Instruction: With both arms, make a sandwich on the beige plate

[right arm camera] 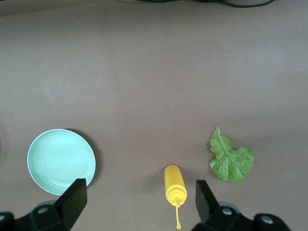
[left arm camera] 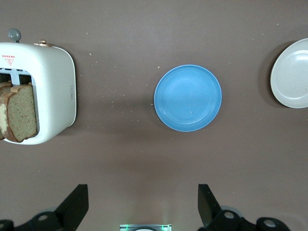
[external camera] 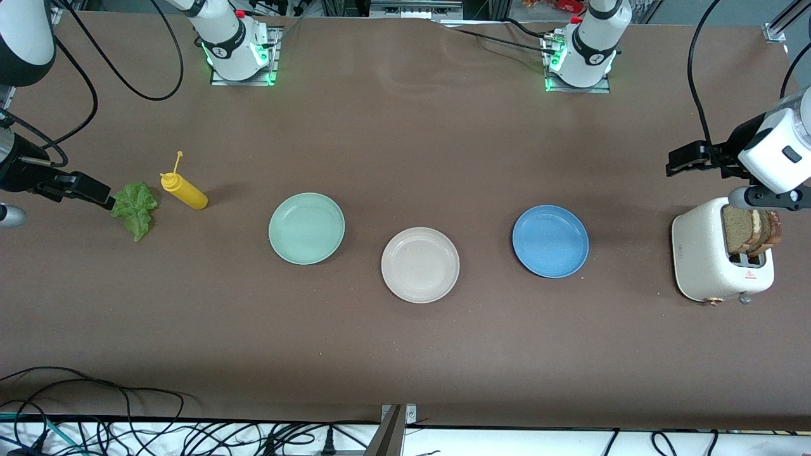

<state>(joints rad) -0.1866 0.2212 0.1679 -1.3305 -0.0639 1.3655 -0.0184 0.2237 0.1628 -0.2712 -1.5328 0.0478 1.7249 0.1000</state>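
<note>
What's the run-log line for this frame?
stage: not started | beige plate: bare | bread: in toaster | lettuce: on table | left gripper: open | right gripper: open

Brown matte table (external camera: pixel 405 126) filling nearly the whole front view, faintly creased near the upper middle and dusted with pale crumbs. Two metal mounting plates (external camera: pixel 244 76) bolted along the upper edge, each lit by small green lamps. Black cables (external camera: pixel 127 76) looping down over the upper corners. White strip (external camera: pixel 570 443) below the table's lower edge, crossed by a tangle of black cables (external camera: pixel 190 437), one teal among them. Grey metal bracket (external camera: pixel 396 421) clamped at the middle of that lower edge. Aluminium framing (external camera: pixel 782 22) and dark clutter just visible above the table. Even overhead light, soft shadows only.
</note>
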